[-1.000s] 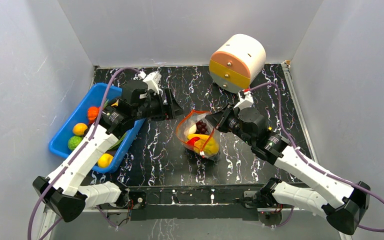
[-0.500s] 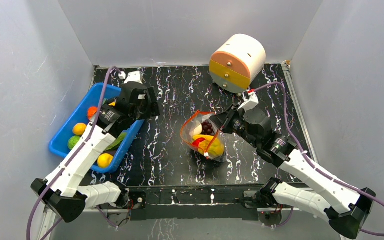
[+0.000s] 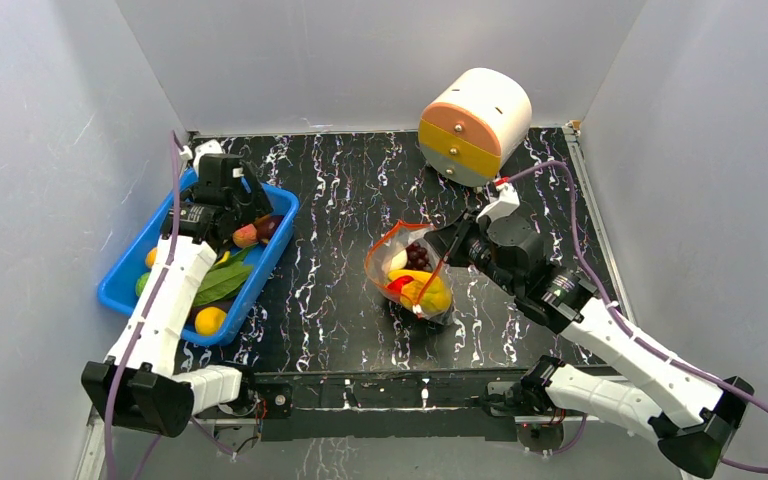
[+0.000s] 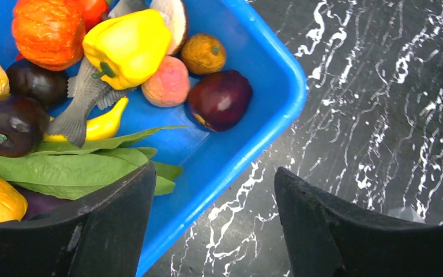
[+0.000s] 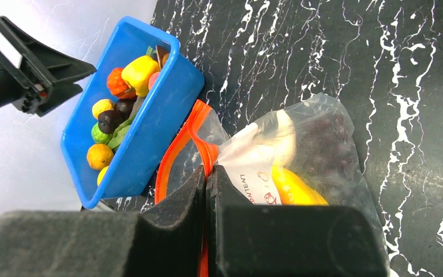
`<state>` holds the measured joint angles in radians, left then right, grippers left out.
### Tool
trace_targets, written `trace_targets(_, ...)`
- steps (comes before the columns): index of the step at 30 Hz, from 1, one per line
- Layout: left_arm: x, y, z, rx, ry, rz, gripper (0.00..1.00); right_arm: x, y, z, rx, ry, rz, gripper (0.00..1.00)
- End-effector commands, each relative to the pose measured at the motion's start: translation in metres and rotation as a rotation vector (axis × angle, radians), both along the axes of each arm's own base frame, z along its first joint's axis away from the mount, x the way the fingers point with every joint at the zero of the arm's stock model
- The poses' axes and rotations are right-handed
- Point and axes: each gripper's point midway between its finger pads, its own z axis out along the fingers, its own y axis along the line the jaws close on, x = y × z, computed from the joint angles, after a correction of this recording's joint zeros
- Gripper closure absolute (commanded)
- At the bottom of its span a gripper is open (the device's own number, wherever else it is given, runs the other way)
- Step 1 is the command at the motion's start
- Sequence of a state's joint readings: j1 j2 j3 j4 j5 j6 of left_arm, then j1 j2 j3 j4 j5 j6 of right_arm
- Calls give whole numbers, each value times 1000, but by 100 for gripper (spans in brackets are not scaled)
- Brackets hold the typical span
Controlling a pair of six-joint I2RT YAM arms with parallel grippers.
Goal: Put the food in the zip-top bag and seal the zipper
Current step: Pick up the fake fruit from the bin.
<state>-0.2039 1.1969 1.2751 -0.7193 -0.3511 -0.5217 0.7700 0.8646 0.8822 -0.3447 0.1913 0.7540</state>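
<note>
There, orange zipper (image 5: 207, 151) tight between the closed right jaws.

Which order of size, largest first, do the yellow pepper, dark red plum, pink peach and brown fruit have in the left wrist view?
yellow pepper
dark red plum
pink peach and brown fruit: nearly alike, not ranked

Overhead camera looks down; close wrist cameras both see blue bin (image 4: 292, 97).
</note>
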Motion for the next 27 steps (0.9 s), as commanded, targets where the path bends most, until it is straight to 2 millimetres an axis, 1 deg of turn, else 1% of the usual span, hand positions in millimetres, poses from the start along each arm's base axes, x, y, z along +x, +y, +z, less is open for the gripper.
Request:
trace_targets(1,9,18,-2,-41,-69,23,25,6,3,63,103,-133,-5,100)
trace_targets(6,13,50,-20,-87,-68,152,14,5,6,58,87,-115,15,100)
trace_targets(8,10,66,-29,-91,-59,232,9,4,7,56,86,-109,21,100)
trace_targets(13,1,102,-50,-72,-51,411,2,6,14,57,76,-97,44,100)
trace_targets(14,-2,110,-57,-79,-40,447,2,6,16,61,69,-99,51,100)
trace_targets(18,-10,127,-75,-105,3,526,2,10,17,73,57,-113,53,100)
trace_targets(21,-23,144,-80,-73,7,616,2,11,18,78,58,-121,54,100)
trace_targets(25,-35,159,-88,-54,-2,665,2,9,18,74,57,-117,57,100)
trace_targets(27,-41,162,-93,-58,6,683,2,8,17,71,58,-114,56,100)
